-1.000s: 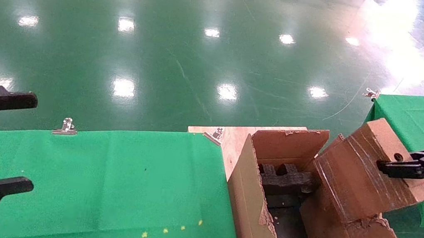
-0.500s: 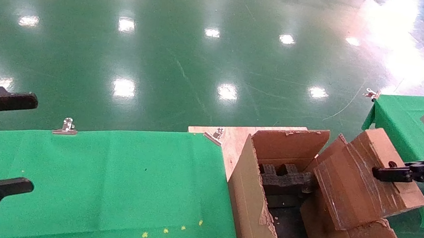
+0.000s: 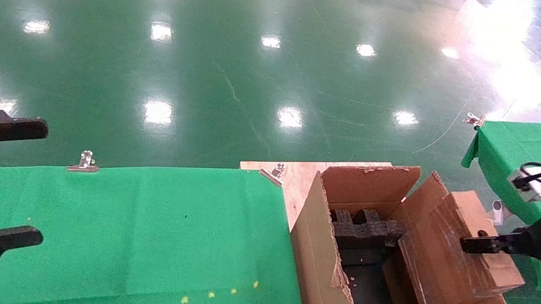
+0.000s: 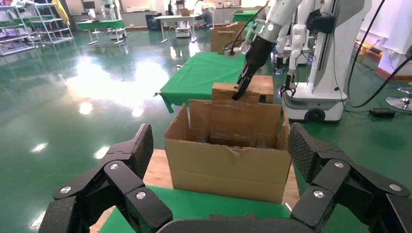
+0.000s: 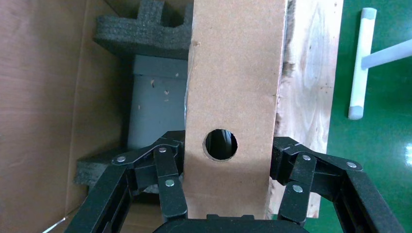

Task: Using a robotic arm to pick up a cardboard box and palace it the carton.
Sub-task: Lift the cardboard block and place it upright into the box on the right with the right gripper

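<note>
The small brown cardboard box (image 3: 453, 254) is tilted, its lower end inside the right side of the large torn-flapped carton (image 3: 317, 266). My right gripper (image 3: 471, 244) is shut on the box's upper end, near its round hole (image 5: 221, 144), with fingers (image 5: 167, 170) pressed on both sides of the box (image 5: 233, 73). The left wrist view shows the white robotic arm (image 4: 274, 19) reaching down to the box (image 4: 243, 92) above the carton (image 4: 228, 165). My left gripper (image 3: 27, 181) is open and empty, parked over the green table at the far left.
Black foam inserts (image 3: 366, 228) lie in the carton, which stands on a wooden board (image 3: 299, 175). A green-clothed table (image 3: 130, 227) with a metal clip (image 3: 84, 162) adjoins it on the left. Another green table (image 3: 534, 143) stands behind my right arm.
My right gripper has come down and slightly left with the box. The box has sunk from above the carton's right flap into the carton's opening. The left arm has not moved.
</note>
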### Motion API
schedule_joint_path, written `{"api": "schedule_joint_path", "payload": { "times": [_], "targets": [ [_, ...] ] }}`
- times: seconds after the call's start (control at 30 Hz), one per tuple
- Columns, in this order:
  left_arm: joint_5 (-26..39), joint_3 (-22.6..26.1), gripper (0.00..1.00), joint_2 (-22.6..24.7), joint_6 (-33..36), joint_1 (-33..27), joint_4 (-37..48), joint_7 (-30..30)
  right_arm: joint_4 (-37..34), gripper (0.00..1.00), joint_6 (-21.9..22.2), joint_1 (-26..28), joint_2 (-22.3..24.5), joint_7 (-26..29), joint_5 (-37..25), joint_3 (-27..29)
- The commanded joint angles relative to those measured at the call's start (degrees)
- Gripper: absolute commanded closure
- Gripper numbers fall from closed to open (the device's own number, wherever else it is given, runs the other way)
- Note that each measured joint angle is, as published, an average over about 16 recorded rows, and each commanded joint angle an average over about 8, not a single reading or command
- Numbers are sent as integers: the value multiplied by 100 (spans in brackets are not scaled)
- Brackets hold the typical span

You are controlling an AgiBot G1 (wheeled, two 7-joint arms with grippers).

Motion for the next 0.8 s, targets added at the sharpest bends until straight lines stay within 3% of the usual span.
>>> {"api": "schedule_joint_path", "payload": {
  "times": [0.03, 0.47, 0.8],
  "targets": [
    [0, 0, 0, 0, 0, 0, 0, 0, 108, 100, 170, -131, -17, 143, 9, -42],
    [0, 0, 0, 0, 0, 0, 0, 0, 165, 100, 789, -612, -272, 533, -126, -235],
    [0, 0, 0, 0, 0, 0, 0, 0, -91, 100, 1155, -1100, -527, 495, 73, -294]
  ]
}}
